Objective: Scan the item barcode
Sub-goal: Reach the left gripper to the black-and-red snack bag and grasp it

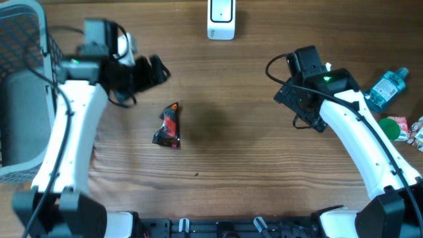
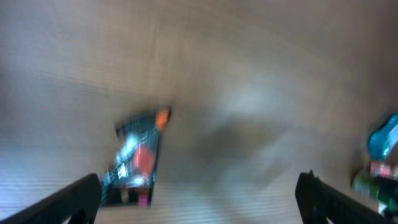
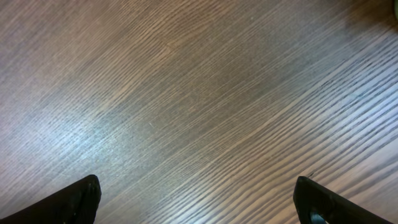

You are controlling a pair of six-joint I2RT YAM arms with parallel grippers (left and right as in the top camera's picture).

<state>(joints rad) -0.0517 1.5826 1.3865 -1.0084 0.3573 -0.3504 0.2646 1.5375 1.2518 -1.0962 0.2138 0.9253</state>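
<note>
The item, a small black packet with red and orange print (image 1: 168, 125), lies flat on the wooden table left of centre. A white barcode scanner (image 1: 221, 18) stands at the far edge, top centre. My left gripper (image 1: 160, 71) hangs open above the table, behind and a little left of the packet. The blurred left wrist view shows the packet (image 2: 137, 158) just inside the left finger (image 2: 68, 199), with nothing held in the gripper (image 2: 199, 205). My right gripper (image 1: 305, 118) is open over bare wood (image 3: 199, 202), well right of the packet.
A grey mesh basket (image 1: 20, 86) fills the left edge. At the right edge lie a blue bottle (image 1: 386, 86), a green item (image 1: 395, 125) and a printed packet (image 1: 416, 132). The bottle (image 2: 384, 140) also shows at the right of the left wrist view.
</note>
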